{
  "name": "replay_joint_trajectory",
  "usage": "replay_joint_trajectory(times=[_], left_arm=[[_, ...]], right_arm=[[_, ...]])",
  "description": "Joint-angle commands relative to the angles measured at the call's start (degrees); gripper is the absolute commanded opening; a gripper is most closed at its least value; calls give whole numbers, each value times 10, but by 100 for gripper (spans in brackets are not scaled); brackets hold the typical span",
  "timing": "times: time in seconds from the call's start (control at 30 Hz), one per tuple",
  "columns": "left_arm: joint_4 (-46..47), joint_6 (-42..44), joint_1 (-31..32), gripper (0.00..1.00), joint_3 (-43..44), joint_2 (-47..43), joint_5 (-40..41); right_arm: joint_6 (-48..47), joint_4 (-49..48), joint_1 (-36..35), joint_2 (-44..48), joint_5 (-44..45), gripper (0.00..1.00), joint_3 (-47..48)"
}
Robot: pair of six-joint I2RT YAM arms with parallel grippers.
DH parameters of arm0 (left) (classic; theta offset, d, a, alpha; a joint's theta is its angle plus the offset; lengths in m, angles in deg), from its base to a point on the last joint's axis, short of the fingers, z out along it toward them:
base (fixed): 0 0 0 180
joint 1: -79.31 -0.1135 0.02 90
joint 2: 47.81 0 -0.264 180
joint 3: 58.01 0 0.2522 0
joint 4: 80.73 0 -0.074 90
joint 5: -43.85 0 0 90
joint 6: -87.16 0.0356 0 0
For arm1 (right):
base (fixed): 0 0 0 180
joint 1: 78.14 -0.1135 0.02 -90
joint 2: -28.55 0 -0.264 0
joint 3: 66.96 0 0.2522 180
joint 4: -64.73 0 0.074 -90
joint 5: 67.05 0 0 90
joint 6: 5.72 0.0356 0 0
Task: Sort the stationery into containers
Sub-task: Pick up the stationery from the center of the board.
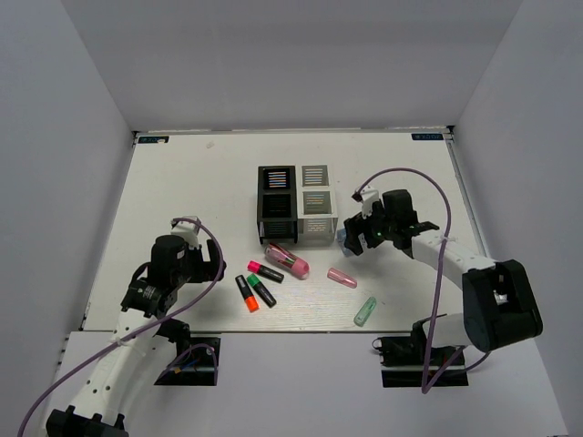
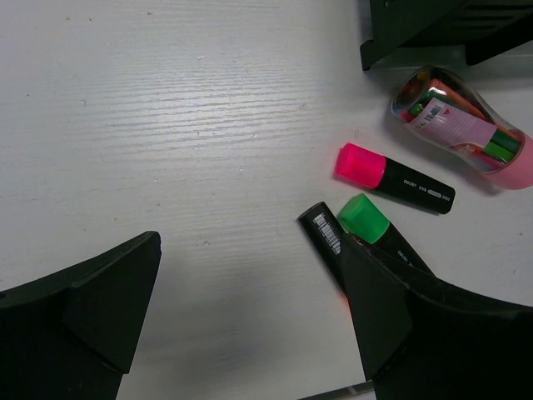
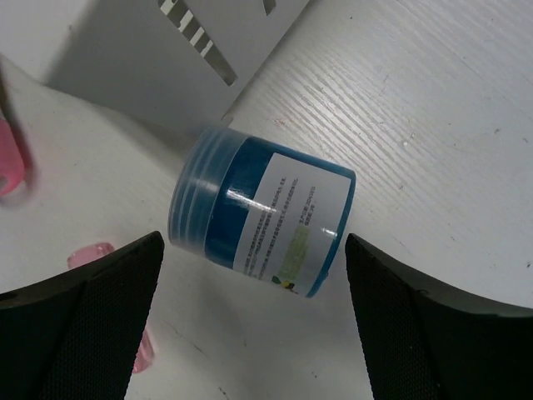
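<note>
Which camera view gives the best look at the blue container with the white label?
The right wrist view: the blue container lies on its side, large and whole, with its label up. The top view shows only a blue sliver of it at the right gripper. The left wrist view does not show it.

Robot lab test cell, plain white panels (image 1: 55, 137) walling in a white worktop (image 1: 191, 182), left arm (image 1: 114, 369) and right arm (image 1: 451, 257) sitting bolted at its near edge, purple cables (image 1: 402, 172) trailing.
</note>
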Motion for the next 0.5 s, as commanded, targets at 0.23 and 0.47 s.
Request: replay_joint_trajectory(times=[0.23, 0.47], left_arm=[[-6, 6, -2, 99, 21, 1, -5], [-6, 6, -1, 99, 20, -4, -4]], right_arm=[[17, -107, -69, -63, 146, 91, 22], [20, -146, -97, -66, 225, 11, -2]])
